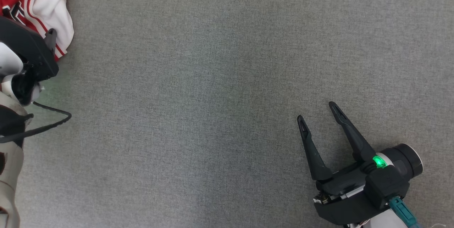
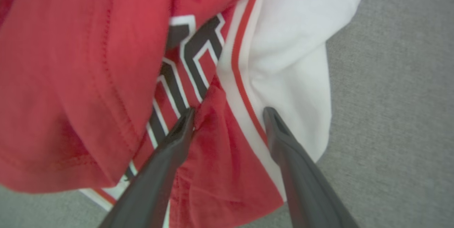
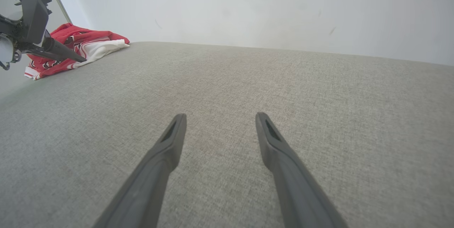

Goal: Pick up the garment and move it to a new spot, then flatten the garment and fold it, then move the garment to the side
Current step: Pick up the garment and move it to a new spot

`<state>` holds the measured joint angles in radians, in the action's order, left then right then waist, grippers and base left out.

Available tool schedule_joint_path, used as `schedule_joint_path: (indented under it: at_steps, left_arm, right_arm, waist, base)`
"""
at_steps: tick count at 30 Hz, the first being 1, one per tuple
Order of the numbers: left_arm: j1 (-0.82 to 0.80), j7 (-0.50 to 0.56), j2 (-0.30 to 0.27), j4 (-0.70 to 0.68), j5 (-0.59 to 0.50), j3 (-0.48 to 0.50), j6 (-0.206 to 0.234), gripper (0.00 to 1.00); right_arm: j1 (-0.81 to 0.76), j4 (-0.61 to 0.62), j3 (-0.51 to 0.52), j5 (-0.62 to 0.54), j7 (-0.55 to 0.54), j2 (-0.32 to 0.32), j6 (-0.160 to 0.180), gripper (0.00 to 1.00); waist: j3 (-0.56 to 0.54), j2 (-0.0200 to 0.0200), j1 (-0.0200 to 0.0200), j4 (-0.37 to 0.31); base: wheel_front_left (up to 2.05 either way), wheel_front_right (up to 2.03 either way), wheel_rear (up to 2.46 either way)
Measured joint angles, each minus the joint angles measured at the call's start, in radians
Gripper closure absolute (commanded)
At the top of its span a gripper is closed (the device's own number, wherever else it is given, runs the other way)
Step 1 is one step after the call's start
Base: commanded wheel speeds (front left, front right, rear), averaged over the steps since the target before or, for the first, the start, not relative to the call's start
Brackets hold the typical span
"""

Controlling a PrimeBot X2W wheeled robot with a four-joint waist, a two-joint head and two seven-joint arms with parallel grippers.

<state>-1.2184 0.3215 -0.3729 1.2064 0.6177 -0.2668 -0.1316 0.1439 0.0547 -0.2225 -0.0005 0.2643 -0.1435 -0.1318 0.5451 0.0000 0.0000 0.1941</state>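
Left claw point(image 2: 228, 113) spread wide, poised right over crumpled red-and-white garment point(image 2: 88, 61), bunched at far left corner of grey worktop point(image 1: 212, 96); right claw point(image 1: 316, 111) apart too, empty, well apart from garment.

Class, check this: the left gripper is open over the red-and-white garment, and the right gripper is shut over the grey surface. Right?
No: the right gripper is open, as the right wrist view shows. The left gripper is open over the garment.
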Motion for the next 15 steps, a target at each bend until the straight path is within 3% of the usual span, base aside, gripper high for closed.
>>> schedule_joint_path:
  at_steps: [2,3,9,15]
  left_arm:
    - [0.007,0.006,-0.001,-0.012,0.013,-0.013,0.000,0.57]
    - [0.010,-0.001,-0.002,-0.025,0.027,-0.015,0.000,1.00]
    - [0.042,-0.078,-0.012,-0.114,0.101,-0.061,0.000,1.00]
    - [0.087,-0.269,-0.028,-0.236,0.184,-0.121,0.000,1.00]
  right_arm:
    - [0.001,0.002,0.001,-0.001,0.000,0.000,0.000,0.00]
    - [0.001,0.003,0.002,-0.002,0.000,0.000,0.000,0.00]
    - [0.007,-0.002,0.005,-0.003,0.000,0.000,0.000,0.00]
    - [-0.005,-0.016,0.011,0.001,0.000,0.009,0.000,0.00]
  waist:
    - [0.006,0.0000,-0.0001,-0.001]
    - [0.008,0.0000,0.0000,-0.001]
    - [0.006,0.0000,0.0000,0.004]
    - [-0.025,0.0000,0.0000,0.017]
  base:
    - [0.00,0.00,0.00]
    - [0.00,0.00,0.00]
    - [0.00,0.00,0.00]
    - [0.00,0.00,0.00]
